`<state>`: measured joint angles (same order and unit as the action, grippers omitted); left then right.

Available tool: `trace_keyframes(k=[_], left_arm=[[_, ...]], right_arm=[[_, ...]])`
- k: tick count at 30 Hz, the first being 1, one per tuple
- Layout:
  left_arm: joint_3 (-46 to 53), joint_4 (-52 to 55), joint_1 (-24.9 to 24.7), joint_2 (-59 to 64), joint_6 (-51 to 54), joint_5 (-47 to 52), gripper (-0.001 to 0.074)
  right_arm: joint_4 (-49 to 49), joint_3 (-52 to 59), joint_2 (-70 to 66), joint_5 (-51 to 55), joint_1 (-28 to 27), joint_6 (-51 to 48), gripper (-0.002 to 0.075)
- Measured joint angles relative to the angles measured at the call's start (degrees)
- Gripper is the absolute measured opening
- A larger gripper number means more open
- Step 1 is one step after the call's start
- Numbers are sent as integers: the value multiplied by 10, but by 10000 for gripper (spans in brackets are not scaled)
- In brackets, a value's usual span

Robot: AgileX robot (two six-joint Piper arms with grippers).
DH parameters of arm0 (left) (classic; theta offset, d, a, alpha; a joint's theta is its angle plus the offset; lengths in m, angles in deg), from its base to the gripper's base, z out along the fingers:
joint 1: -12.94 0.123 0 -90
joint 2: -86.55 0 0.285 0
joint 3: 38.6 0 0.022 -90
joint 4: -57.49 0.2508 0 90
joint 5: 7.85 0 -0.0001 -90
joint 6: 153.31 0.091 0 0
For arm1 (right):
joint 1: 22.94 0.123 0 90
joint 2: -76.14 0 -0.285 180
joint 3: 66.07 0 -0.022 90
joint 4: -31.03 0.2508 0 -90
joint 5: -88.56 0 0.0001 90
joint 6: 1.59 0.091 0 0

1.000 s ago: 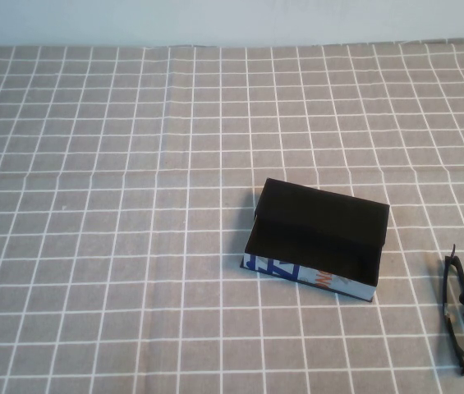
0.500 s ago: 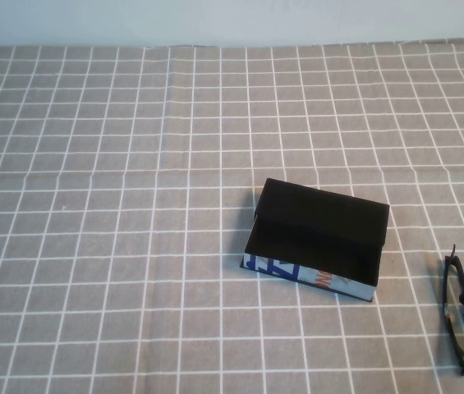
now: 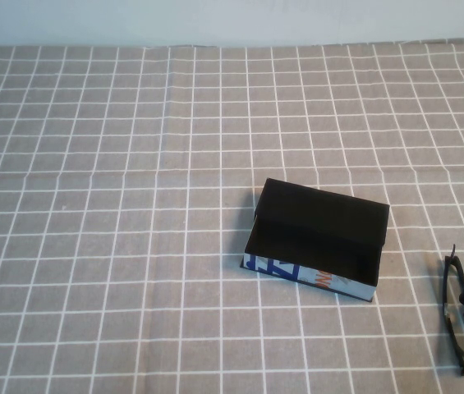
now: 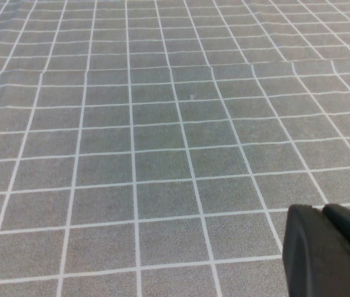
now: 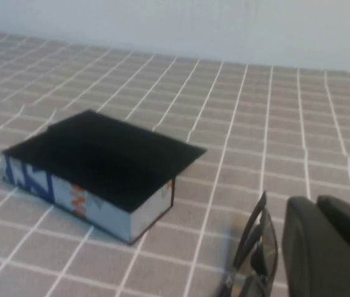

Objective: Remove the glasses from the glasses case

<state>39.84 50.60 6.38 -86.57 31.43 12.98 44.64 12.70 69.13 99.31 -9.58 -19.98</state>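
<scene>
High view: glasses case (image 3: 316,240) right of centre on the grey checked tablecloth (image 3: 117,205), black flap lid open, tipped back, white front side with blue and orange print facing the robot. Glasses (image 3: 459,313) out of the case, flat on the cloth near the right edge, well apart from the case, folded, frame running roughly front to back. Neither arm visible here.

Left wrist view: only bare checked cloth (image 4: 162,136) ahead. Left gripper (image 4: 327,250) at the corner of the frame as a dark block, above the cloth, nothing held; fingers closed.

Right wrist view: case (image 5: 97,172) upright, lid open, tipped back, on the cloth (image 5: 274,136), printed side visible. Glasses (image 5: 253,257) just beside the right gripper (image 5: 326,247), apart from the case. Gripper a dark bulk low over the cloth; fingers closed.
</scene>
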Motion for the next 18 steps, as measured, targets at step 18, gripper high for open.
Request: trace_keyframes(k=[18], left_arm=[[0, 0, 0, 0, 0, 0, -5]], right_arm=[[-76, 0, 0, 64, 0, -1, -18]])
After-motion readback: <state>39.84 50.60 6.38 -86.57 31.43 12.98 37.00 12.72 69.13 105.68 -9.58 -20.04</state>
